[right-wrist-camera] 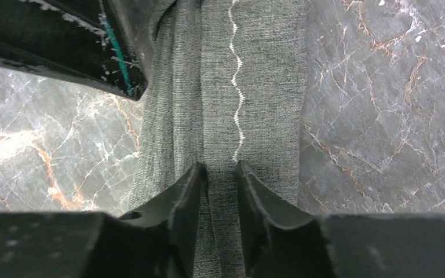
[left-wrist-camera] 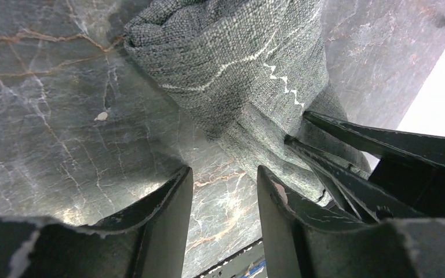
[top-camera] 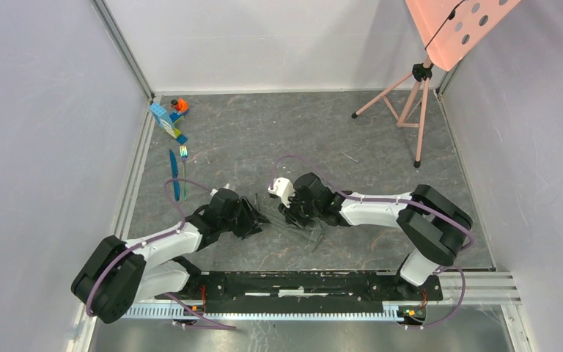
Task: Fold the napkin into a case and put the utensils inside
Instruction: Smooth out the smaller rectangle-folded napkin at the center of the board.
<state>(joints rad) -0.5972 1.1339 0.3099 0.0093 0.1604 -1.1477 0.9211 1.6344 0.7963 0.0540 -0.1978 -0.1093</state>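
napkin (right-wrist-camera: 249, 87) strip's long axis runs top-to-bottom in right wrist view; right gripper (right-wrist-camera: 219, 168) jaws narrow, closing on its fold. left gripper (left-wrist-camera: 225, 172) half-open over bare table (left-wrist-camera: 46, 116).

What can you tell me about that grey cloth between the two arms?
The napkin is a dark grey woven cloth with a pale wavy stitched line. It is bunched into a narrow creased strip lying on the marbled table. The right gripper is closing on a fold of it. The left gripper stands open close by, holding nothing.
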